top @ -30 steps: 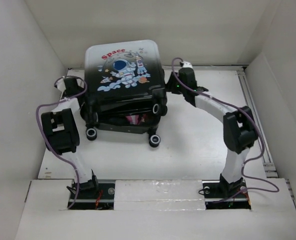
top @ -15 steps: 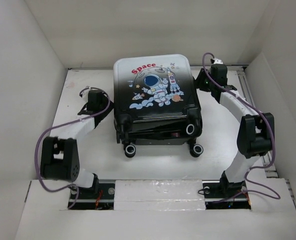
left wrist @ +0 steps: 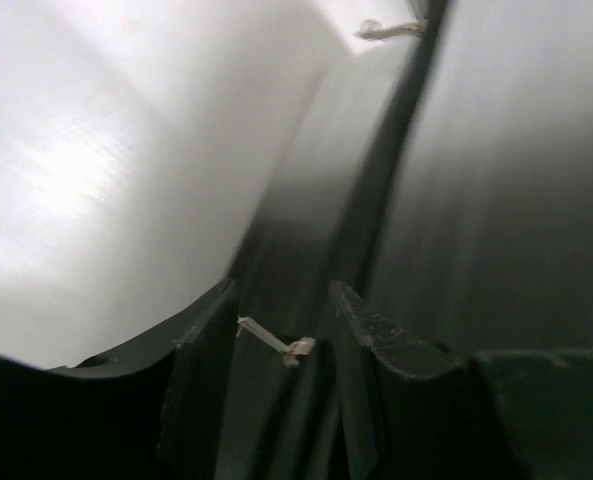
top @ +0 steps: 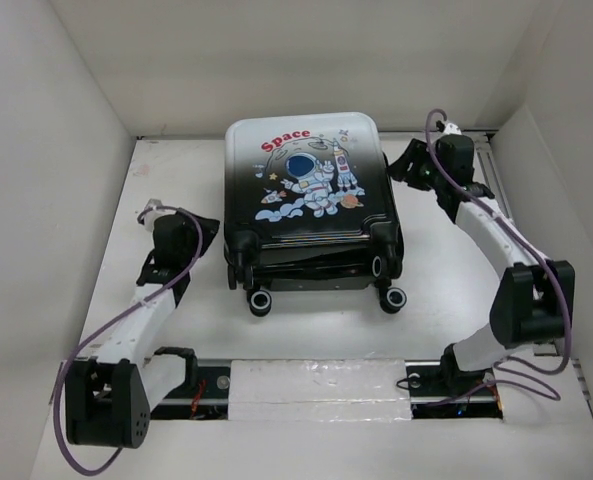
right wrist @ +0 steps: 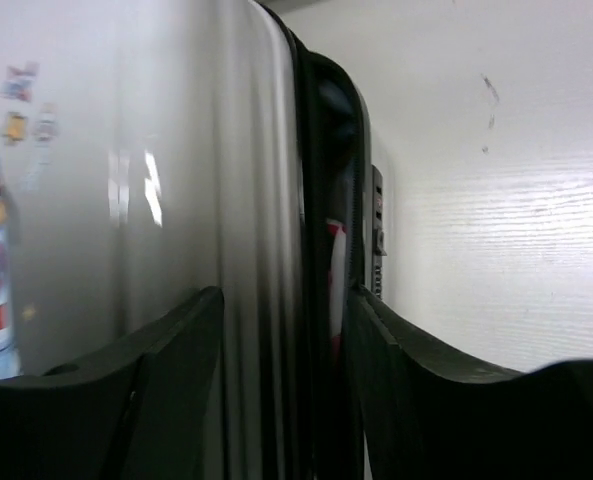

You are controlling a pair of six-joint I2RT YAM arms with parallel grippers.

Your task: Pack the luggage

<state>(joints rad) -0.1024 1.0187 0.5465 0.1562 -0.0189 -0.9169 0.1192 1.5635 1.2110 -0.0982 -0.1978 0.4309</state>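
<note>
Centre of the tabletop, toward 12 o'clock: the luggage [top: 306, 200] lies flat with its printed shell up, the astronaut and the red "Space" word facing the overhead camera.
Luggage ends: the white end points to 12 o'clock, and the black end with the wheels [top: 260, 301] points to 6 o'clock, toward the arm bases.
Luggage seam: at the wheel end the two shells are not quite flush. The right wrist view shows the luggage [right wrist: 176, 150] edge-on, with a red and white bit [right wrist: 334, 260] in the dark gap.
Left end effector: the left end effector [top: 212, 232] sits at about 9 o'clock of the luggage, near its black lower-left corner, so the luggage is at its 3 o'clock.
Left end effector state: in its own camera the left end effector [left wrist: 284, 300] has its fingers [left wrist: 201, 380] set a moderate way apart and clamped on nothing. A blurred grey shell [left wrist: 496, 200] and a dark seam lie beyond them, and a small pale strip [left wrist: 276, 345] shows in the gap. Contact with the luggage cannot be told.
Right end effector: the right end effector [top: 404, 165] sits at about 2 o'clock of the luggage, just beside its upper right edge, so the luggage is at its 9 o'clock.
Right end effector state: the right end effector [right wrist: 284, 300] has its fingers [right wrist: 176, 360] wide apart, with the luggage's side rim running up in line with the gap. Whether either finger touches the shell cannot be told.
Surroundings: white tabletop [top: 446, 290], white walls [top: 56, 120] at 9, 12 and 3 o'clock, and a purple cable [top: 126, 320] along each arm.
</note>
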